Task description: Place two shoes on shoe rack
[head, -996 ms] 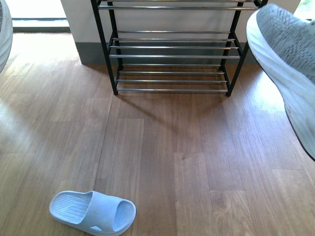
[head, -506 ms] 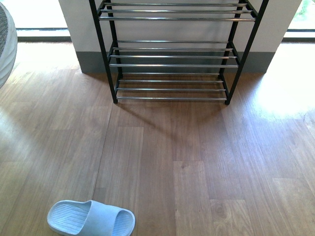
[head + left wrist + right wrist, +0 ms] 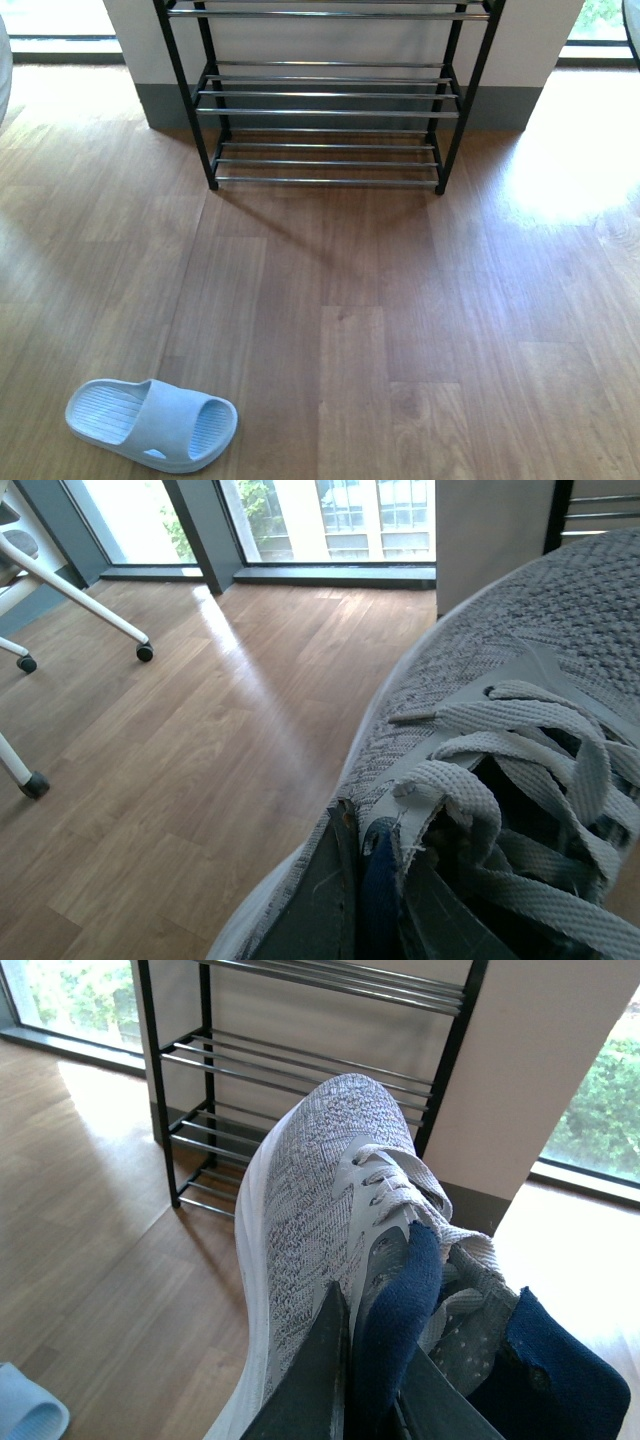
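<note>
Between the fingers of my right gripper (image 3: 378, 1385) sits the navy-lined collar of the right-hand sneaker (image 3: 310, 1210). The jaws are pressed together on it, one dark finger outside the grey knit and the other inside the opening. The sneaker hangs from that grip above the wooden floor (image 3: 400, 300), its toe turned toward the shoe rack (image 3: 330, 112) and not touching it.

My left gripper (image 3: 385, 905) pinches the left-hand sneaker (image 3: 560, 630) the same way. A dark finger lies against the outer knit by the laces, and the navy lining is squeezed just beside it. This sneaker fills the lower right of the left wrist view. Beyond it are white chair legs (image 3: 70, 590) on castors and a tall window (image 3: 340, 520).

From the front camera the rack stands against the wall at the far end of the floor, its silver bars running across between black posts. A pale blue slipper (image 3: 150, 425) lies on the floor near me, to my left and well apart from the rack.
</note>
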`<state>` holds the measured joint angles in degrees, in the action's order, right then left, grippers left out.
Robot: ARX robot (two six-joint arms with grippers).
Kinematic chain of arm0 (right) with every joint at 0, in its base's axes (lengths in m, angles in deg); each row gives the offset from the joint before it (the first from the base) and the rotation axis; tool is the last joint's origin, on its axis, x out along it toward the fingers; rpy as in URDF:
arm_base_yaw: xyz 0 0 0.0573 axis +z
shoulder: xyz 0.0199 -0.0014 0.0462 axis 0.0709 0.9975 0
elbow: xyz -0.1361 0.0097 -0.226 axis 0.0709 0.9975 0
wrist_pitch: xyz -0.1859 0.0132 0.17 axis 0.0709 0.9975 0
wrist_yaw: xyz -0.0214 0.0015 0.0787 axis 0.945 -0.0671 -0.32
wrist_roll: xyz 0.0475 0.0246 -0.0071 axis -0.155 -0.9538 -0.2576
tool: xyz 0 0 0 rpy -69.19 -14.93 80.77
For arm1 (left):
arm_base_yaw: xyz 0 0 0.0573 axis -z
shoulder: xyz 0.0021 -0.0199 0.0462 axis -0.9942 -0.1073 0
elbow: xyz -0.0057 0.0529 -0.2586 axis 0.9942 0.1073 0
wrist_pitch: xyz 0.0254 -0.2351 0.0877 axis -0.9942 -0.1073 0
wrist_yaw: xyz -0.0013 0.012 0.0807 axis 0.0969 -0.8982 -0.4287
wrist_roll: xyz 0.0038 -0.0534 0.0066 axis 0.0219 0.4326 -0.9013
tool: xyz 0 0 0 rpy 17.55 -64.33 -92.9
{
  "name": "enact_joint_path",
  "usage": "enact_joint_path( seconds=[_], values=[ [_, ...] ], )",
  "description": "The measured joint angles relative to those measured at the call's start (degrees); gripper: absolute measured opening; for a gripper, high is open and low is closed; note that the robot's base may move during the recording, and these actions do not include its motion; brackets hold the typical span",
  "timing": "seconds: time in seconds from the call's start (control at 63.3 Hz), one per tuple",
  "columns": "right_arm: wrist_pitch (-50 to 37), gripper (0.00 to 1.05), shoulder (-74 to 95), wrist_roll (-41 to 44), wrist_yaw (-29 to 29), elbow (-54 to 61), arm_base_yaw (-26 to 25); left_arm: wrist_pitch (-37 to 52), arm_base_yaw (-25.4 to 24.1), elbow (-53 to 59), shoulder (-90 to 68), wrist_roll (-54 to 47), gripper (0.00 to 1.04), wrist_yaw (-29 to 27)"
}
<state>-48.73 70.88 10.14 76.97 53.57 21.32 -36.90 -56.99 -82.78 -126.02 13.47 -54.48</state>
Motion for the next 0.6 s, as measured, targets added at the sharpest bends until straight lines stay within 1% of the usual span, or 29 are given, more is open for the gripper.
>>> enact_joint_path(
  seconds=[0.601],
  values=[
    [0.00, 0.01, -0.02, -0.04, 0.79, 0.00, -0.02, 0.00, 0.11, 0.00, 0.02, -0.02, 0.02, 0.46]
  ],
)
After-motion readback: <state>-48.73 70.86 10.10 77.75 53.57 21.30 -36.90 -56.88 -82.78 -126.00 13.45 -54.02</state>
